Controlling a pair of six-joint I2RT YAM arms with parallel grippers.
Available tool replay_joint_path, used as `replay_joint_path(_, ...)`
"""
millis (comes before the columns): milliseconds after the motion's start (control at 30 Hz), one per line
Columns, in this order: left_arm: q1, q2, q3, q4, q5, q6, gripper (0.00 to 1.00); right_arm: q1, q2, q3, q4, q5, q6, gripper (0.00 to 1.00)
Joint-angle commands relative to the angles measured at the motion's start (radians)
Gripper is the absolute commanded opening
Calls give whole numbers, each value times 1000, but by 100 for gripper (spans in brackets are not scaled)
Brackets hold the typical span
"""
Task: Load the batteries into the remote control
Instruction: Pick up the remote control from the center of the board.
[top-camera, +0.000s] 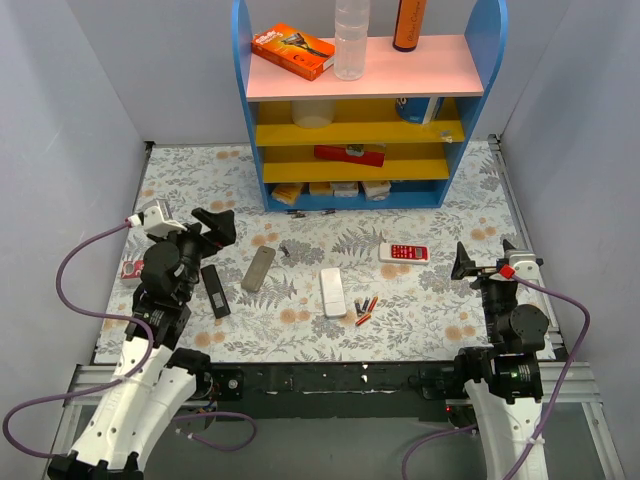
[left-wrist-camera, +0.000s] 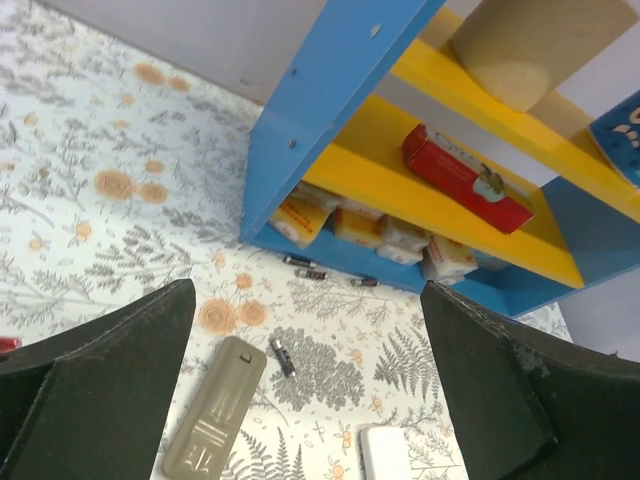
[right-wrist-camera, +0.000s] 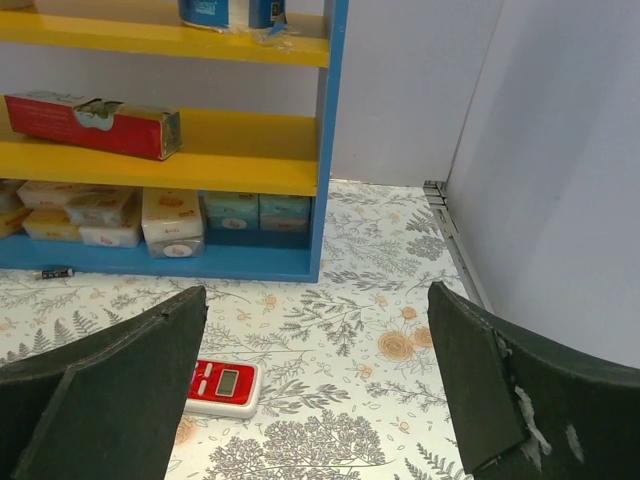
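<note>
1. Left gripper (top-camera: 214, 224): your wrist view showed the left gripper (left-wrist-camera: 307, 287) with its fingers (left-wrist-camera: 120, 380) spread wide. It held nothing and touched nothing, and it hung above the left part of the table (top-camera: 450, 200).

2. Right gripper (top-camera: 468, 264): your wrist view showed the right gripper (right-wrist-camera: 316, 291) just as wide apart. It was empty and out of contact, above the right part of the table.

3. Items near the left gripper:
- A grey remote (top-camera: 258, 268) lay flat and slightly slanted just ahead of the fingers, and the left wrist view showed it (left-wrist-camera: 215, 420) between them.
- A dark cell (top-camera: 285, 250) lay just beside the grey remote's far end, apart from it (left-wrist-camera: 283, 357).
- A black remote (top-camera: 214, 290) lay flat beneath the arm.

4. Item near the right gripper: a red-button remote (top-camera: 404, 253) lay flat to the gripper's left, and the right wrist view showed it (right-wrist-camera: 222, 386) low in the frame.

5. Task items:
- The remote (top-camera: 332, 292) lay flat near the table's middle, between the two arms and well apart from both grippers. It was plain white, oblong with rounded ends, and its long axis ran roughly front to back. Only one end showed in the left wrist view (left-wrist-camera: 385, 452). You could not tell from these views which face was up.
- The batteries (top-camera: 365, 308) lay in a loose cluster just right of the remote's near end. They were about four, red-orange and dark, and slanted. You could not tell whether any touched the remote.

6. Background: the shelf (top-camera: 360, 110) stood at the table's far side.
</note>
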Motion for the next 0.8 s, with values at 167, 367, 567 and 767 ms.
replay_joint_path(167, 6, 108, 115, -359, -177, -241, 98, 35, -204, 38, 14, 23, 13, 98)
replay_joint_path(367, 6, 231, 137, -597, -188, -379, 98, 42, -204, 38, 13, 26, 14, 98)
replay_joint_path(567, 6, 328, 110, -650, -118, -436, 98, 44, -204, 36, 7, 28, 16, 98)
replay_joint_path(767, 8, 451, 92, -653, -121, -456, 98, 55, -204, 33, 7, 31, 19, 98)
